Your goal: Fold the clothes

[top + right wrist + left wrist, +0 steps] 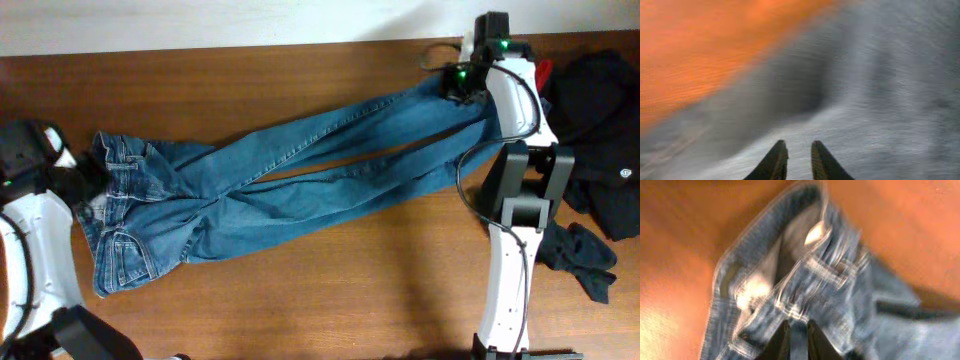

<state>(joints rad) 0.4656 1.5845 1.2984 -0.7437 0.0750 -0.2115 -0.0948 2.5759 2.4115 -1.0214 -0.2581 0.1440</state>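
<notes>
Sprawling jeans (260, 208), one pair.

Blur (worse at right) hides whether left tool (797, 342) or right tool (796, 162) grips jeans (840, 290).

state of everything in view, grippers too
jeans: unfolded, laid out full length, legs slightly apart
left gripper: at the waistband, jaws narrow, grip unclear
right gripper: over the leg ends, jaws narrow, view blurred
dark clothes: crumpled heap, unfolded
</notes>
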